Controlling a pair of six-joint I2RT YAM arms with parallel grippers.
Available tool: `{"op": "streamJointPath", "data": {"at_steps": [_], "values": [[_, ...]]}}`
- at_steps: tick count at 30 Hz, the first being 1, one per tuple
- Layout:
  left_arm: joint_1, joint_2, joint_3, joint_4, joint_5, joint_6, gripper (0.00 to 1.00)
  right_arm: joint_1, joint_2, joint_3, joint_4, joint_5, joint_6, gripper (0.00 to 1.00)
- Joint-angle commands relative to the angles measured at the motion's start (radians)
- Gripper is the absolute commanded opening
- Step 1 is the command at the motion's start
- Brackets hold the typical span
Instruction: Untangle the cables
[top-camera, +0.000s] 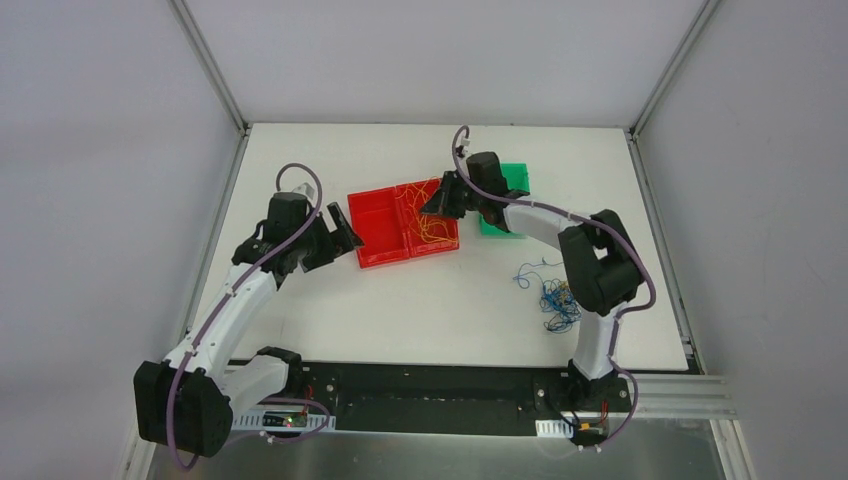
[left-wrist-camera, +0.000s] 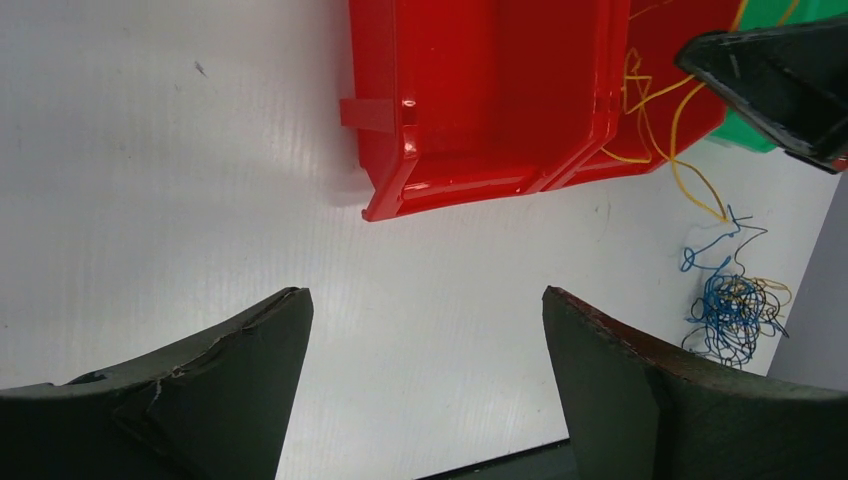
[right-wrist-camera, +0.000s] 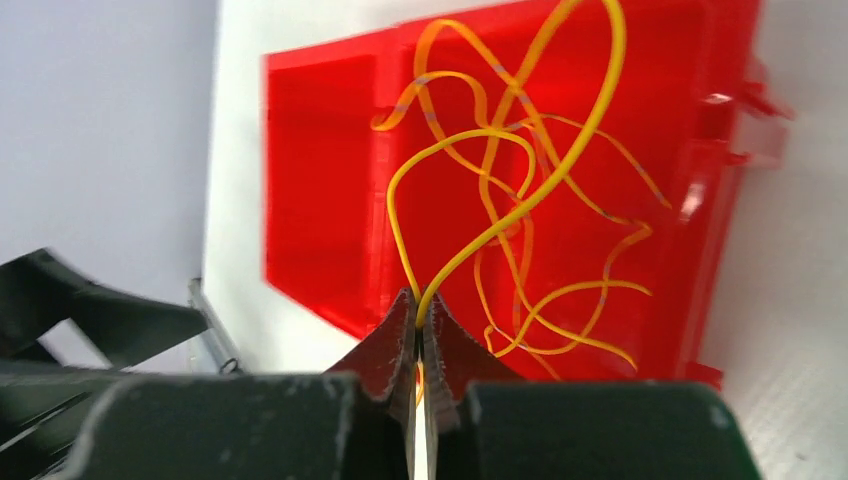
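R gripper (right-wrist-camera: 420, 300) clenched on one yellow cable (right-wrist-camera: 505, 222), its loops trailing just ahead into the red bin (right-wrist-camera: 310, 200), prob. sorting by colour; L gripper (left-wrist-camera: 425, 296) hangs spread wide, holding nothing, w/ the blue tangle (left-wrist-camera: 735, 312) ahead-right of it on the worktop (left-wrist-camera: 150, 180).

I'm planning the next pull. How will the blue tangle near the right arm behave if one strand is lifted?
The blue tangle is hair-thin curly wire, so probably floppy and very light. Its loops interlock, so one lifted strand would likely drag the whole clump across the table rather than come free.
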Motion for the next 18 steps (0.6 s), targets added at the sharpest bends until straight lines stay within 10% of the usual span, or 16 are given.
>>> {"op": "streamJointPath", "data": {"at_steps": [1,9,18], "values": [[0.005,0.015,-0.01,0.084,0.002,-0.022,0.88,0.003,0.047,0.086,-0.067,0.127,-0.093,0.0],[0.003,0.14,0.012,0.175,0.003,-0.038,0.86,0.134,0.171,0.286,-0.459,0.563,-0.317,0.0],[0.003,0.311,0.04,0.268,0.029,-0.043,0.75,0.188,0.221,0.346,-0.551,0.61,-0.319,0.0]]}}
